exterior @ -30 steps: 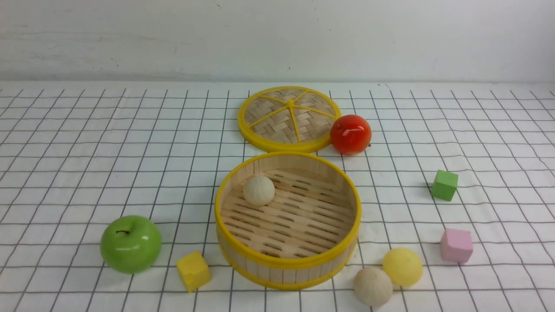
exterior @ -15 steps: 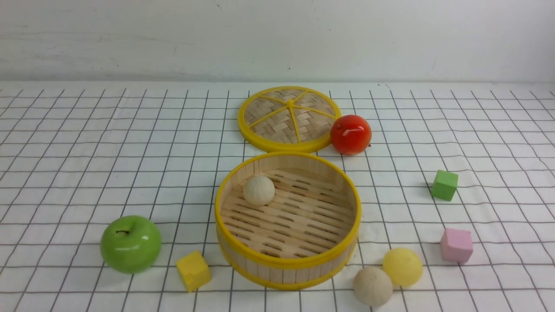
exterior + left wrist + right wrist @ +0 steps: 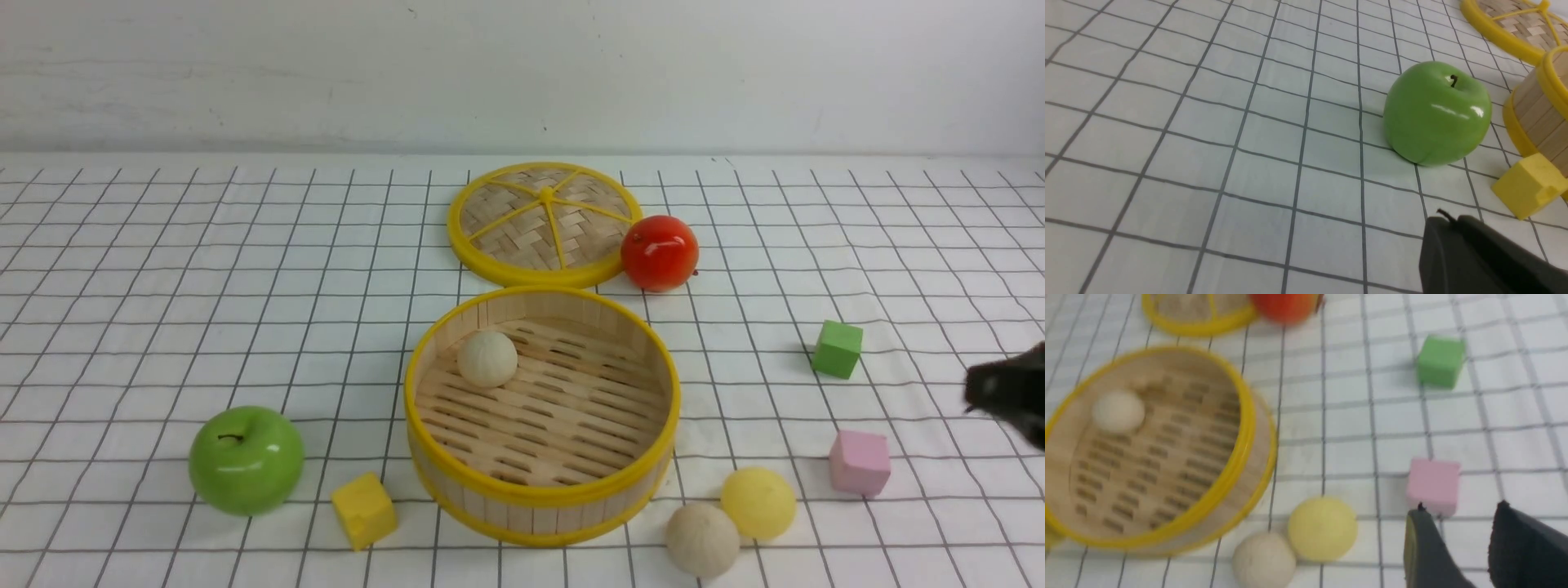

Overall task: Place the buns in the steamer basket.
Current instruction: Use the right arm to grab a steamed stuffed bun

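Bun inside: one cream bun (image 3: 487, 358) lies on the slat floor of the steamer basket (image 3: 540, 495), close to its far left wall
Buns outside: a second cream bun (image 3: 702, 540) and the pale yellow bun (image 3: 758, 503) sit on the cloth just beside the basket's near right side; the two look to be touching
Handling: matte and round, probably light and slightly soft; likely to roll if nudged; best pinched gently across the widest part, from above
Right gripper (image 3: 1459, 516): jaws apart, empty; near the pink cube (image 3: 859, 463) and the yellow bun
Left gripper (image 3: 1449, 232): jaws together, holding nothing; near the green apple (image 3: 1437, 112)
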Robot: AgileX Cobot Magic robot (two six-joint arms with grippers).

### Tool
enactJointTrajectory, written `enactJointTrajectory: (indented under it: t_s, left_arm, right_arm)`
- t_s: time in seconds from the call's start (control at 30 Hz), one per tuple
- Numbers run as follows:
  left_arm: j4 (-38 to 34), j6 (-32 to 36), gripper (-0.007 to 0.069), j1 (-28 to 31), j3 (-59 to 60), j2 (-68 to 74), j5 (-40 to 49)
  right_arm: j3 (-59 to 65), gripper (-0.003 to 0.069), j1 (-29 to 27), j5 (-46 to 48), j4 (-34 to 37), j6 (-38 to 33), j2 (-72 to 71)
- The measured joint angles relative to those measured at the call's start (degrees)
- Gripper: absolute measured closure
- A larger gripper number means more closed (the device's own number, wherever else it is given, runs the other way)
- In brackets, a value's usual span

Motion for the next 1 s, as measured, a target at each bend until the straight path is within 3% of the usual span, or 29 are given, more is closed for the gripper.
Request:
enactJointTrajectory:
  t_s: [0.17,0.37,0.87,1.0]
  left_arm:
    - [0.06,0.00,0.0607,0.00,0.00,0.00,0.00]
    - [0.06,0.00,0.0603,0.00,0.00,0.00,0.00]
    - [0.06,0.00,0.0587,0.00,0.00,0.00,0.00]
    - [0.06,0.00,0.0587,0.00,0.00,0.00,0.00]
  right_arm:
    - [-4.94,0.0420,6.26,6.85,0.09,-2.18,12.60]
    - [-11.00,0.0420,10.66,8.13,0.31,-2.18,24.87]
    - [-15.07,0.0420,11.31,1.00,-2.97,-2.18,38.35]
    - [-15.20,0.0452,11.31,0.94,-2.97,-2.18,38.82]
